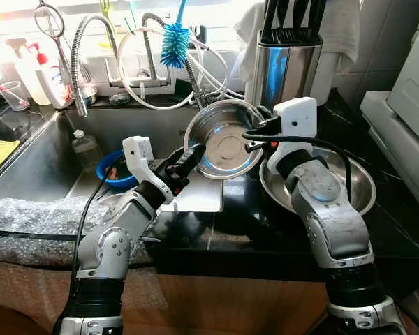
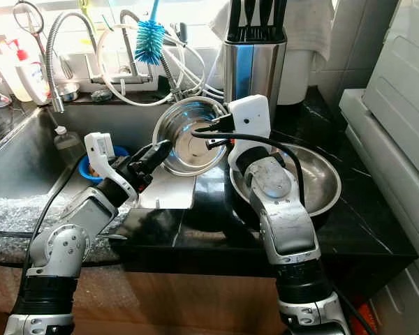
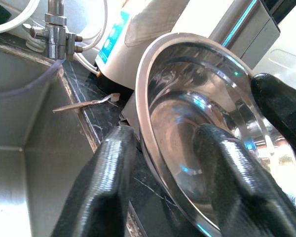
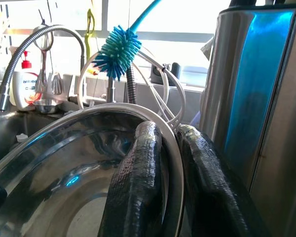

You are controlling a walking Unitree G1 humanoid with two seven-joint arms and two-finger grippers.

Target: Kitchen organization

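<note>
Only the right gripper pinches the tilted steel bowl [image 1: 224, 148]: left gripper [image 1: 187, 158] open around its left rim, right gripper [image 1: 254, 137] at its right rim (light, stiff, likely slippery).

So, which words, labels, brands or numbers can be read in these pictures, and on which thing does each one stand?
No text can be read for sure.
White bottle with red cap, behind the sink: a printed label, perhaps "britabon", too blurred to be certain.
Same bottle in the left eye view: red and blue print, too small to read.
White appliance behind the steel bowl: a teal label, blurred, unreadable.
Knife block: no lettering visible.
</note>
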